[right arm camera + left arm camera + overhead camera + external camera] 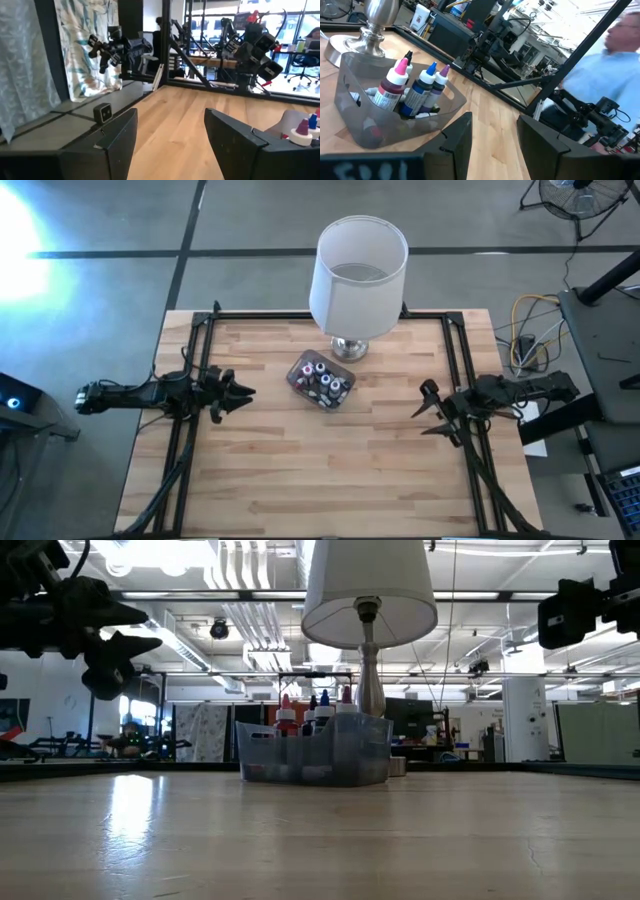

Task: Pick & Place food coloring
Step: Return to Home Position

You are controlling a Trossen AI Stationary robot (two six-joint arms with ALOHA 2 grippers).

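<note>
White lampshade (pixel 360 275) over a silvery lamp base (pixel 349 348), at twelve o'clock of the smoky grey translucent tub (pixel 350 115). The food coloring bottles (pixel 417 90) are capped pink, blue and purple. The butcher-block table (pixel 300 470) is pale and striped.

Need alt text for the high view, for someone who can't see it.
A small translucent grey tub of food coloring bottles sits on the light wooden table beside a white-shaded lamp. The left gripper and right gripper, both open and empty, sit at opposite sides, apart from it.

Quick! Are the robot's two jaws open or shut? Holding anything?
Left gripper: jaws open, empty.
Right gripper: jaws open, empty.
</note>
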